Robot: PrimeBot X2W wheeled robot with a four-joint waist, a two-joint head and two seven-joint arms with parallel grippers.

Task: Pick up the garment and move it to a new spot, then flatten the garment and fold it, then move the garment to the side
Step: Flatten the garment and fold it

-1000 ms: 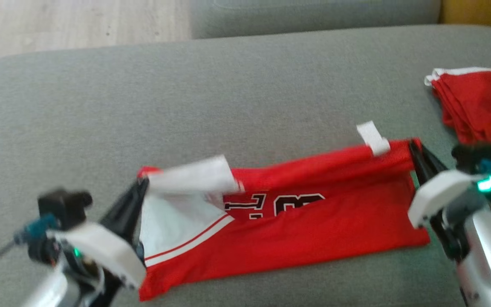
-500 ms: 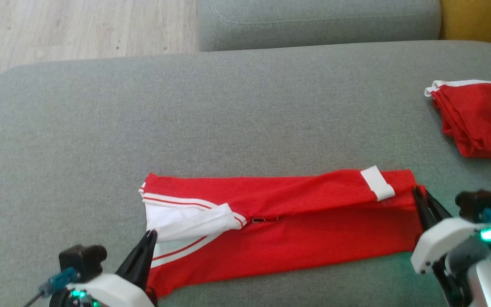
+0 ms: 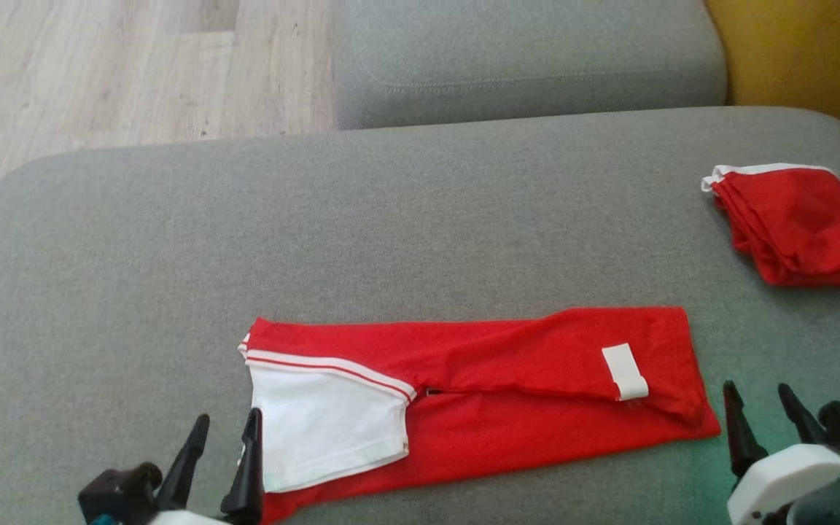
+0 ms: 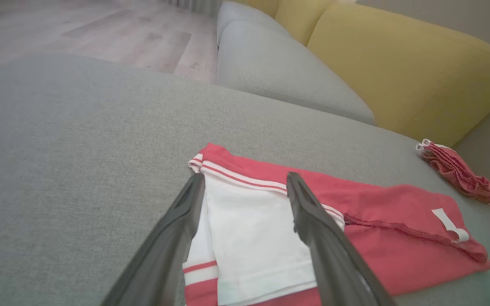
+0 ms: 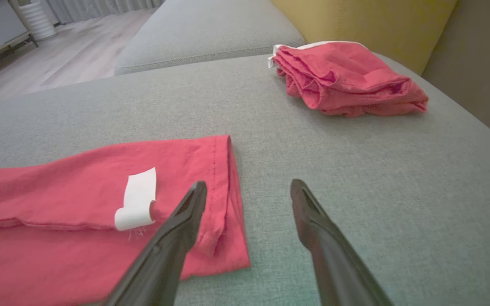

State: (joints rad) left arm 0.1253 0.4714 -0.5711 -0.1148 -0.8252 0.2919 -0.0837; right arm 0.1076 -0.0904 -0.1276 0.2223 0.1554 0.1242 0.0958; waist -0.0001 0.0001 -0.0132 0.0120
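On the grey cushion (image 3: 420, 219) the garment (image 3: 537, 430) now lies released; left gripper (image 3: 230, 415) and right gripper (image 3: 756, 386) stand open.

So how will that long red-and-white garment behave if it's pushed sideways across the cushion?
Likely floppy: the garment lies limp, with soft wrinkles along its folded edge. Pushed from one end it would probably bunch rather than slide whole, as the cushion is rough woven fabric. It looks thin and light, so the white flap may flip open.
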